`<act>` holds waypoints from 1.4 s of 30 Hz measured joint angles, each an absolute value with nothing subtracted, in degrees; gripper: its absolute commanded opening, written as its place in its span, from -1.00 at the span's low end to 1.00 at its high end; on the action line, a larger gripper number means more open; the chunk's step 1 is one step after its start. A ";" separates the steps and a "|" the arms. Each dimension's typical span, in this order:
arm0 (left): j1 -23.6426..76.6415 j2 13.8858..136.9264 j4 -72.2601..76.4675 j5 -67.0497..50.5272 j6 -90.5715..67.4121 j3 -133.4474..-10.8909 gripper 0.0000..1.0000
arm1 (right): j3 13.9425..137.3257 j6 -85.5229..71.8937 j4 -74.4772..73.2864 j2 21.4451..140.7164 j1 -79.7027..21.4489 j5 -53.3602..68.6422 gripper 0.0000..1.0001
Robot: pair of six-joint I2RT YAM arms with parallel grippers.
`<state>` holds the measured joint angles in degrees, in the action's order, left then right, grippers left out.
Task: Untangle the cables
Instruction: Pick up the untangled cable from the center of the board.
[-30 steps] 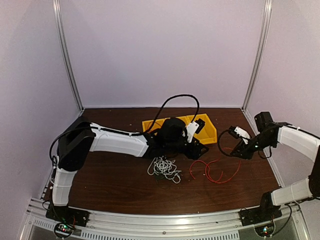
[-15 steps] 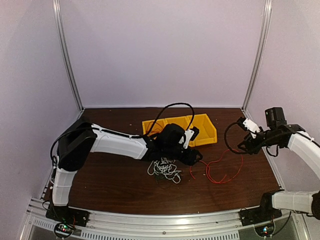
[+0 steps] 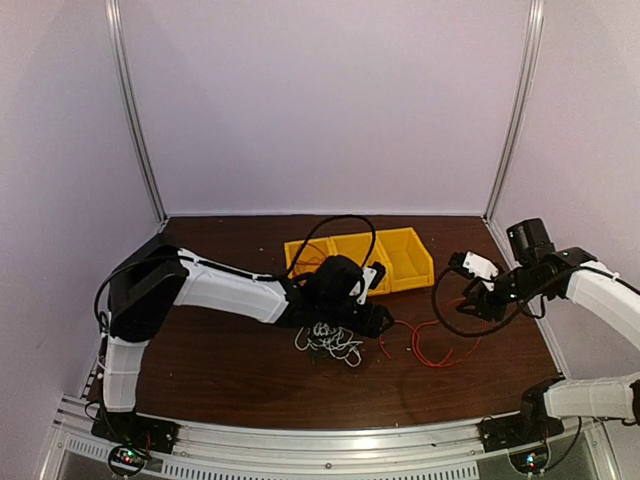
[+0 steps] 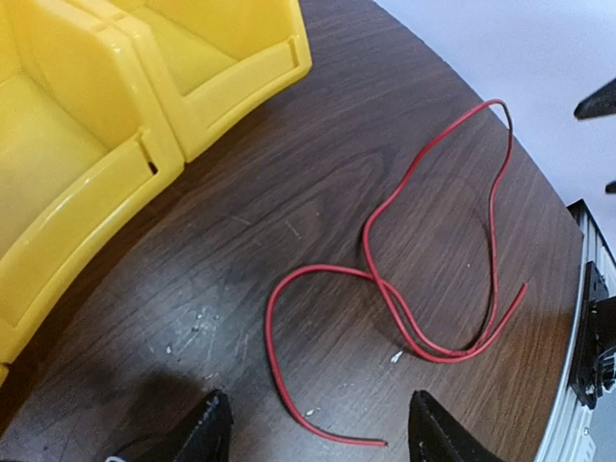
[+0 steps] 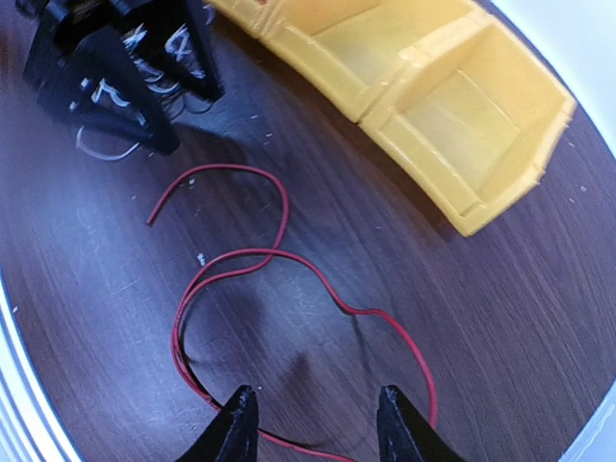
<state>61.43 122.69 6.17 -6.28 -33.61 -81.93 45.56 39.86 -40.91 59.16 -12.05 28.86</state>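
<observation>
The left gripper (image 4: 318,433) and right gripper (image 5: 313,428) are both part open, empty, by the red cable (image 4: 370,272), with the white cable (image 3: 330,340) left of it.

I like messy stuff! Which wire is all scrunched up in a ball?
The white cable: it is bunched in a small tangled clump. The red cable lies spread out in wide, loose loops.

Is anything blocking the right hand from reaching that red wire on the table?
Nothing visible does. The red wire lies on the table just beyond the open right hand; the yellow bin sits off to the side, apart from it.
</observation>
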 measured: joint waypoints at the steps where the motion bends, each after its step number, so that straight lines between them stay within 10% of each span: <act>1: 61.43 122.10 5.87 -5.63 -33.61 -81.14 0.28 | 45.32 40.38 -40.88 60.07 -13.43 28.88 -0.20; 22: 54.48 106.30 11.14 4.08 -35.68 -67.24 0.29 | 41.08 42.02 -39.62 79.61 -32.29 22.94 -0.05; 42: 54.48 104.71 13.26 3.88 -35.46 -64.95 0.29 | 42.87 41.52 -36.05 85.69 -33.50 21.30 -1.00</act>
